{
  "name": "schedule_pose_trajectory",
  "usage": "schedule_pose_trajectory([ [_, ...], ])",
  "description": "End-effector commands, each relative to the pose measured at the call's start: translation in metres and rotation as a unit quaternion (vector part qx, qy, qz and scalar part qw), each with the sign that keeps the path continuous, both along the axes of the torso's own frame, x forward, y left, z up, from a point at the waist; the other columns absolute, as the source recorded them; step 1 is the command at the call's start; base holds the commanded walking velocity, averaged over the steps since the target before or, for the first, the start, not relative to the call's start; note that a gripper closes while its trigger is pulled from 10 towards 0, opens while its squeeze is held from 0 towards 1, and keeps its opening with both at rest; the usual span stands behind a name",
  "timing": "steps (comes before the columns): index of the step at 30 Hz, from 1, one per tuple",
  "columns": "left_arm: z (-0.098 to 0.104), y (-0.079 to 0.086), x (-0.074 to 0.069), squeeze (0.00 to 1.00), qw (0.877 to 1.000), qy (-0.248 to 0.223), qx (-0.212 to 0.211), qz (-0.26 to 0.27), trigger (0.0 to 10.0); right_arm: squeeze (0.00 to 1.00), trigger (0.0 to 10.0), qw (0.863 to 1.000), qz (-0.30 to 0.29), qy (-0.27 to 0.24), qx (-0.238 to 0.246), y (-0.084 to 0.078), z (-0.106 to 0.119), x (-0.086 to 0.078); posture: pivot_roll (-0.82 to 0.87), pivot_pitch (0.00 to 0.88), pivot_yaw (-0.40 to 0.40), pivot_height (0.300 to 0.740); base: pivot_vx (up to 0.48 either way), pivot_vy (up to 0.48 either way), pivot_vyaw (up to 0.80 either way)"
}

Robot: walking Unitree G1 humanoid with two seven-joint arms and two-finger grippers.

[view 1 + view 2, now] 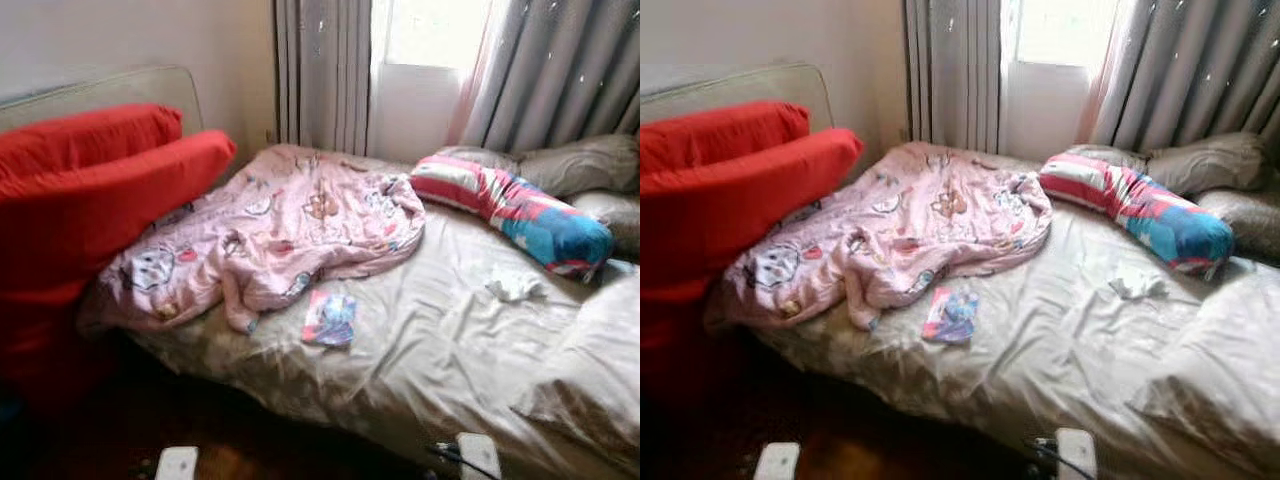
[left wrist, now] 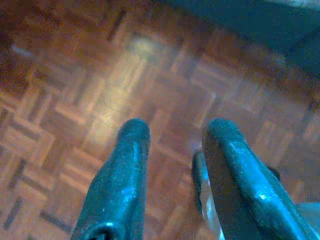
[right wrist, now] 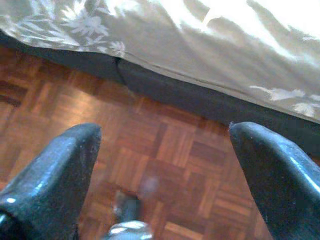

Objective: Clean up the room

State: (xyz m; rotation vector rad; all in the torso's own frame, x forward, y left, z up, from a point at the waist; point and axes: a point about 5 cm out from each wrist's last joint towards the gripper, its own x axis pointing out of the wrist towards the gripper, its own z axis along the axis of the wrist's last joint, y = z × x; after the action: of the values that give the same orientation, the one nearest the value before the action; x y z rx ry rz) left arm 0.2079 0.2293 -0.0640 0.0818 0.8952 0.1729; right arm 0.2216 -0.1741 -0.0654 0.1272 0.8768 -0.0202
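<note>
Unmade bed (image 1: 420, 330) is faced: a pink blanket (image 1: 290, 235) lies crumpled ahead, nearer the left gripper (image 2: 172, 145). Both it and the right gripper (image 3: 162, 150) are held low over parquet, spread and empty; a small packet (image 1: 330, 318), perhaps, lies just beyond.

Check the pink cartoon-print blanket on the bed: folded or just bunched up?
Bunched up, not folded: the pink cartoon-print blanket lies crumpled in loose wrinkles across the beige-sheeted bed.
</note>
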Motion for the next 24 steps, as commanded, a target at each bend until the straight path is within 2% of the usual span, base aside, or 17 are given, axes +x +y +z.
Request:
schedule_pose_trajectory([
  [1,-0.0002,-0.0058,0.0023,0.00,1.000,0.003,-0.002,-0.012,10.0,0.00,10.0,1.000,-0.009,0.001,-0.006,-0.0075,0.0000,-0.0012,0.00,0.000,-0.055,0.740,0.000,-0.289,0.00],
  [22,0.0005,-0.0046,0.0030,0.00,1.000,0.002,-0.002,-0.011,10.0,0.00,10.0,1.000,-0.018,-0.003,-0.009,-0.0076,0.0006,-0.0003,0.00,0.000,-0.054,0.740,0.000,-0.288,0.00],
  [24,0.0006,-0.0044,0.0032,0.00,1.000,0.002,-0.002,-0.010,10.0,0.00,10.0,1.000,-0.021,-0.002,-0.011,-0.0078,0.0006,-0.0003,0.00,0.000,-0.053,0.740,0.000,-0.287,-0.74],
])
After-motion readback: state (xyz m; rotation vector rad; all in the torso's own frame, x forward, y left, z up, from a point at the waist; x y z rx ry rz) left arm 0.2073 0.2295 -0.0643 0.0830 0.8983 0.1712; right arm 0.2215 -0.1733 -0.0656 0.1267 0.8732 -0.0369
